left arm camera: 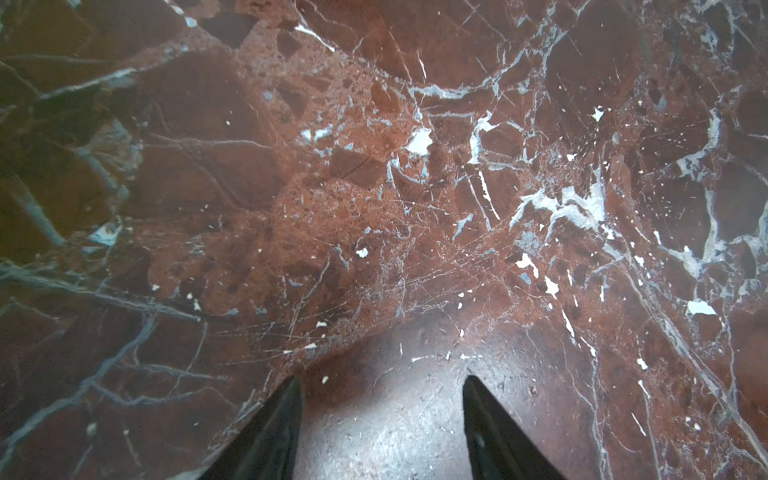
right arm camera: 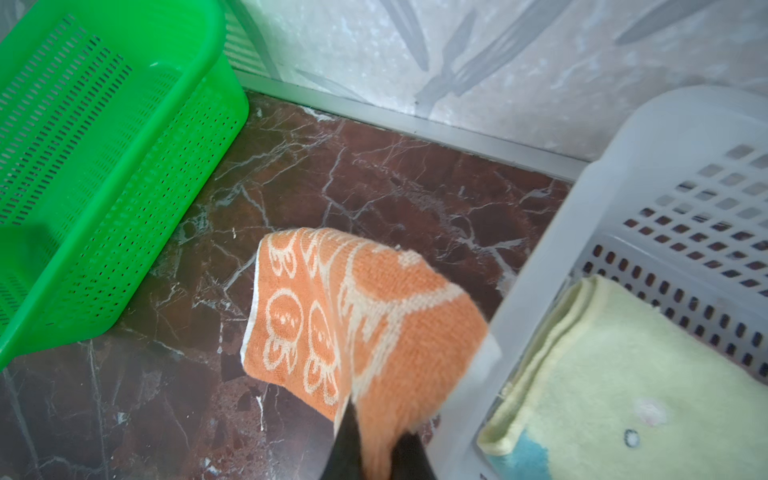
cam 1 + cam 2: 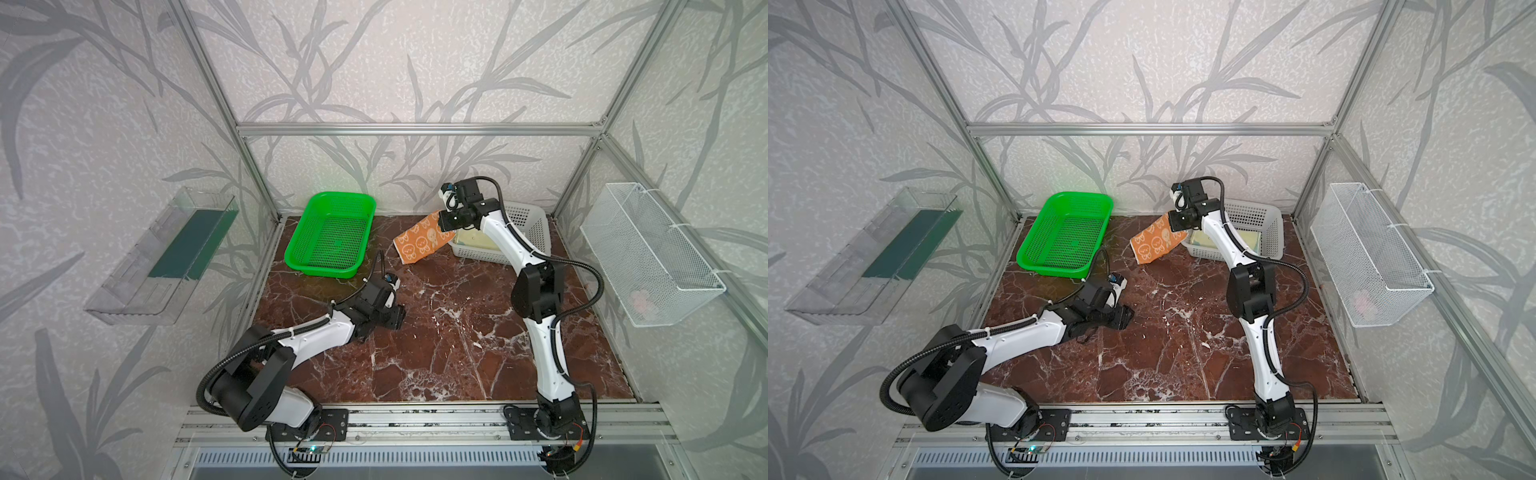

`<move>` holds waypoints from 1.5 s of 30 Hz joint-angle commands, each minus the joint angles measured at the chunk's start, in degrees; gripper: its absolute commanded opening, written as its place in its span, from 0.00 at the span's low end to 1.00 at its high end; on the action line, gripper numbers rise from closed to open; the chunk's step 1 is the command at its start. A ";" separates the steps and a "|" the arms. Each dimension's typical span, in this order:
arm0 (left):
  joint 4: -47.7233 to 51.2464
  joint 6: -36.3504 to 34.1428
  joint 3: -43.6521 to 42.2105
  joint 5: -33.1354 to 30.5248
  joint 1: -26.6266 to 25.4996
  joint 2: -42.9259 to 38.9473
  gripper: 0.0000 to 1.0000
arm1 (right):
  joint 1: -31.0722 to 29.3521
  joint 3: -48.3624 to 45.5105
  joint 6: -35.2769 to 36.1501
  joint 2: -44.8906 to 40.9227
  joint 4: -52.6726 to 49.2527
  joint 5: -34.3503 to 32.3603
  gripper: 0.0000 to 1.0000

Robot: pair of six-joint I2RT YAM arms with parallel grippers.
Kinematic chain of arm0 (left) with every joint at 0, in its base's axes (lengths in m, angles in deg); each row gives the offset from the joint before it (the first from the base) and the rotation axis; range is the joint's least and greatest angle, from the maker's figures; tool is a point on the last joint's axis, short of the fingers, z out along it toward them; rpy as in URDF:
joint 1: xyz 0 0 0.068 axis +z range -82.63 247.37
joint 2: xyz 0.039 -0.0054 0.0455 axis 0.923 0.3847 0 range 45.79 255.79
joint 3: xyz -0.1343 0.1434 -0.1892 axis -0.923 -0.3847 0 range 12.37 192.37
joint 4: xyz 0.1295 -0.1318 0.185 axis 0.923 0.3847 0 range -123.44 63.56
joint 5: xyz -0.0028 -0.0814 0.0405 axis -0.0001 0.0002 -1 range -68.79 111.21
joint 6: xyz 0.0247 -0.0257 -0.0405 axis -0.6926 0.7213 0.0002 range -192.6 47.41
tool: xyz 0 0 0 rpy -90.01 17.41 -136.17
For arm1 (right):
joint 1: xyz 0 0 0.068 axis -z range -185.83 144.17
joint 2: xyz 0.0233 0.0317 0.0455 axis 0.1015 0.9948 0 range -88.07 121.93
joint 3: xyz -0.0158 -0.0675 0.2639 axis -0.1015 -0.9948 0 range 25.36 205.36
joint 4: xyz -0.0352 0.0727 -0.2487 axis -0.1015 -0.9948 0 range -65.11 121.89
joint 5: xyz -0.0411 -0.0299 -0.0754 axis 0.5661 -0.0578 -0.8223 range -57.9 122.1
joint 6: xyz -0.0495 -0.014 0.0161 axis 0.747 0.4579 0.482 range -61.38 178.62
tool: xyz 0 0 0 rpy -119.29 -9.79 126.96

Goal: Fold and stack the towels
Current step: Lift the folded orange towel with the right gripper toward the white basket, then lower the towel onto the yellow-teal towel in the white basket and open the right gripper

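1. Currently the right claw (image 2: 374,444) is clenched on the orange towel with cartoon faces (image 2: 374,316), which hangs just beside the white basket (image 2: 552,257).
2. Inside that basket lies the folded pale yellow towel (image 2: 623,386).
3. Well apart from the basket, the left claw (image 1: 382,386) stands parted, grasping nothing, over bare bench (image 1: 291,166).

my right arm (image 3: 500,235) hides part of the pale yellow folded towel (image 3: 470,243) in the white slotted plastic basket (image 3: 537,232). i can't identify the small pink blob (image 3: 642,301) in the wire mesh basket (image 3: 648,249).
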 commanded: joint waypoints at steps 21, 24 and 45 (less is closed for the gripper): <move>-8.87 -0.18 -3.66 0.04 -0.05 -3.51 0.67 | 14.05 -6.99 0.26 -6.48 -2.35 0.83 0.00; -9.03 -0.09 -3.65 0.25 -0.11 -3.52 0.67 | 15.87 -11.74 0.40 -8.68 0.57 0.89 0.00; -7.92 0.87 -2.73 1.70 -0.15 -3.58 0.67 | 24.38 -20.87 4.54 -12.56 6.61 0.56 0.00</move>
